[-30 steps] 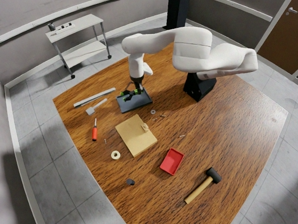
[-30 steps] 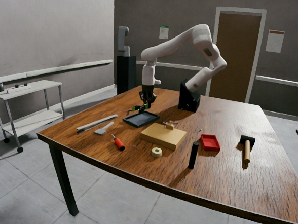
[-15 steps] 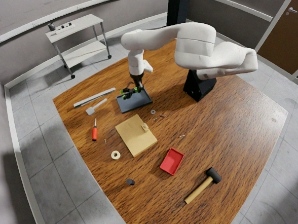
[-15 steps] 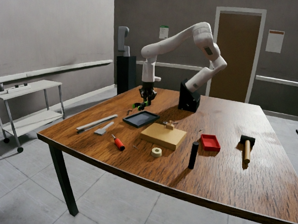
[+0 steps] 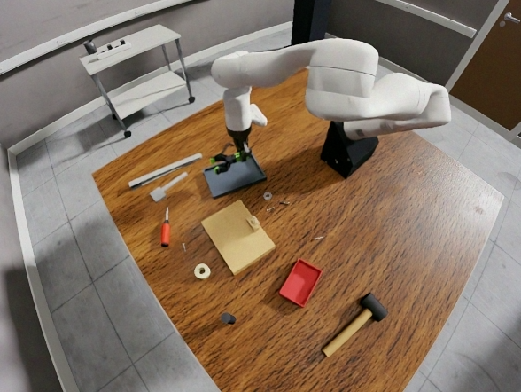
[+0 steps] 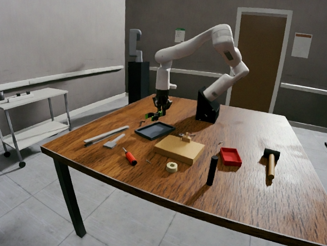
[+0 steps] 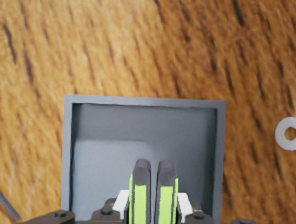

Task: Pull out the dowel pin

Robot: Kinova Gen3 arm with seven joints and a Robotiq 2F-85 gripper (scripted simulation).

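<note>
I have the spring clamp (image 5: pixel 227 164) (image 6: pixel 152 115) (image 7: pixel 167 192) in my gripper (image 5: pixel 241 154) (image 6: pixel 162 111) (image 7: pixel 152 208), my fingers partly closed around its handle end. The clamp hangs above the dark tray (image 5: pixel 215 193) (image 6: pixel 152 138) (image 7: pixel 220 130); in the wrist view its two green-and-black arms lie side by side with a narrow gap between them.

The small wooden block (image 5: pixel 255 223) (image 6: pixel 185 139) is on the bench board (image 5: pixel 237 244) (image 6: pixel 176 148), close to the board's edge on the side toward my base. A short peg-like piece stands up there, but the details are too small for me to separate block, pin and stop, or to tell whether something loose sits between them.

In the exterior view, the red-handled screwdriver (image 5: pixel 165 232) (image 6: pixel 130 158) lies toward the left edge of the surface (image 5: pixel 399 222) (image 6: pixel 250 181), and the tape roll (image 5: pixel 198 270) (image 6: pixel 172 170) is just beside the board on its near side. The black cylinder (image 5: pixel 228 318) (image 6: pixel 212 170) stands upright near the front edge. The red tray (image 5: pixel 291 300) (image 6: pixel 231 163) lies right of the board, with the mallet (image 5: pixel 350 332) (image 6: pixel 271 167) farther toward the right edge. A washer (image 5: pixel 264 196) (image 7: pixel 280 133) lies between the dark tray and my base.
</note>
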